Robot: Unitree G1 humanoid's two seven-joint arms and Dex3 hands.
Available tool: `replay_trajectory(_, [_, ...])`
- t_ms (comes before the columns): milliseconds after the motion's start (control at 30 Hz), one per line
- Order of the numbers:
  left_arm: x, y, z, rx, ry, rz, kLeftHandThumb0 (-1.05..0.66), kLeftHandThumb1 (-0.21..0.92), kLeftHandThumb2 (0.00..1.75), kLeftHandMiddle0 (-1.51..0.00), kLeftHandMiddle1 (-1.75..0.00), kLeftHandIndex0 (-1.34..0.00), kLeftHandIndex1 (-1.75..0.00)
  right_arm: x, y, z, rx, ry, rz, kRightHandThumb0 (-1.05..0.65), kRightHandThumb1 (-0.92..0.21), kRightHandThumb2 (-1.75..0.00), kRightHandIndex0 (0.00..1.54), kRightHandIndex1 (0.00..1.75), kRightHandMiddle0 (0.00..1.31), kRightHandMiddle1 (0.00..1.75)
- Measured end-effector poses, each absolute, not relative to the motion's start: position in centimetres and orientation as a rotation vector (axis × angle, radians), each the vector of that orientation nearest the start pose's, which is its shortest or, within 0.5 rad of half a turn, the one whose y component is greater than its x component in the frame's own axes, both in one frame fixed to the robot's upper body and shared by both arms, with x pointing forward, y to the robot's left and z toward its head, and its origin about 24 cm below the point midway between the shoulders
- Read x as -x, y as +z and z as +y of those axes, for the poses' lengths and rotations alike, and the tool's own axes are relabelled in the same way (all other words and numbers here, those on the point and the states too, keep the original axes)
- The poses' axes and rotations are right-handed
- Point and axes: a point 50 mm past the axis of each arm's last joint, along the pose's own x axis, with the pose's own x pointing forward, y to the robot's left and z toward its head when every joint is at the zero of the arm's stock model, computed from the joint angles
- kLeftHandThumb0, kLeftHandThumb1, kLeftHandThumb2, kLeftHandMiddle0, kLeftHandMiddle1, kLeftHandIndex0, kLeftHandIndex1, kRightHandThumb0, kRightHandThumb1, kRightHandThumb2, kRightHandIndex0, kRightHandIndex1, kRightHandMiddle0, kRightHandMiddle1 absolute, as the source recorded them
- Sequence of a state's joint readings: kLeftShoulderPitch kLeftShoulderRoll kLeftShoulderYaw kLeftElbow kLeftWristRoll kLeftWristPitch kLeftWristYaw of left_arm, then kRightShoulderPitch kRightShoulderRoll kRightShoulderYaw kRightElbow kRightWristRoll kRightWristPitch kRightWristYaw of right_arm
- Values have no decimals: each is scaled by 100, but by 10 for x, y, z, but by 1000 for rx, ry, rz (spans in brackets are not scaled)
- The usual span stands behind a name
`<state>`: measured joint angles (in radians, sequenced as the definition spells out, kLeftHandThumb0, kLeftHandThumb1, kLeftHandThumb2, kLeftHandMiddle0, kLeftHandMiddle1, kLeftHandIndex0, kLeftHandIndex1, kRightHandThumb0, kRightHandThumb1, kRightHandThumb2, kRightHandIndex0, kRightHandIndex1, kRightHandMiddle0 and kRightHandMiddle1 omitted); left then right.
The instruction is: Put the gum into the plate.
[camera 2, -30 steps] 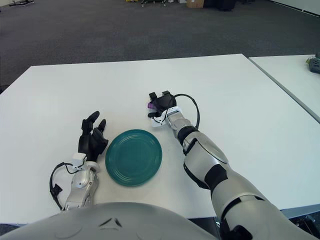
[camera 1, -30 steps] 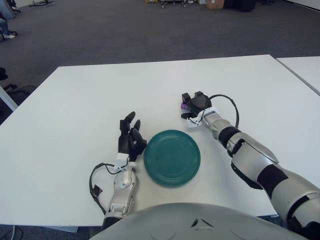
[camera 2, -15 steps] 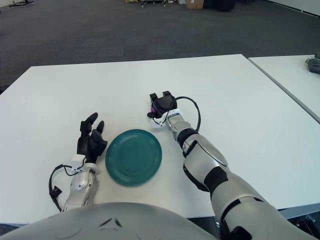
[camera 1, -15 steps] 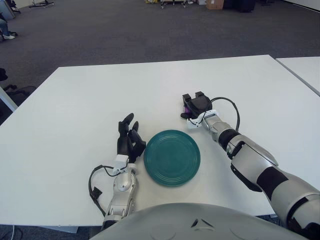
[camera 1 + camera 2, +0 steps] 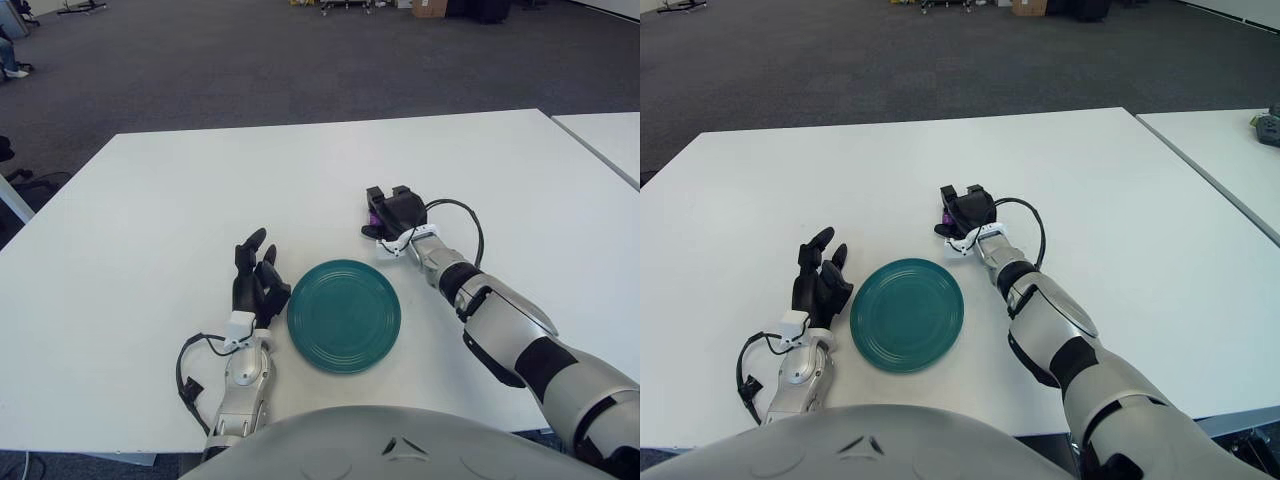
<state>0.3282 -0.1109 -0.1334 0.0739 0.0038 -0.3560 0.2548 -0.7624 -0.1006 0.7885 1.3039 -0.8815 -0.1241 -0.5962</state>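
The broad white rectangular table carries everything here, and on it, nearest the robot, lies the round dark-green plate, bare, with nothing in it yet. The left hand shows just beside the plate's left rim, its black fingers loosely spread and holding nothing; it has no part in this step. The right hand is at work beyond the plate's far right edge, its fingers curled down over the small purple pack of gum, which peeks out on the hand's left side between the fingertips and the tabletop. Whether the fingers have truly closed on the pack or only cage it cannot be told. To do this step well, the fingers should probably pinch firmly across the pack's sides before any lift, rise straight up, then travel to above the plate's middle and open low.
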Motion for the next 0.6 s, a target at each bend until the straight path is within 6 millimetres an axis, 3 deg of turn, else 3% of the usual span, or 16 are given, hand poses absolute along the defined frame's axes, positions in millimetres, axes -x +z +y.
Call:
replay_trajectory(300, [-178,-5,128,125,253,32,-96,92,106,-54,-4,-12,-88,-338,6,-76,1534,444,-360,-49,-92,-74,111,175,86,175])
replay_trajectory(600, [-179,-4,127,131,246,22,-96,92,105,-56,-4,-13,-88,-357,59,-70,1469,442,-633,-49,-92,-70,110,175,90,175])
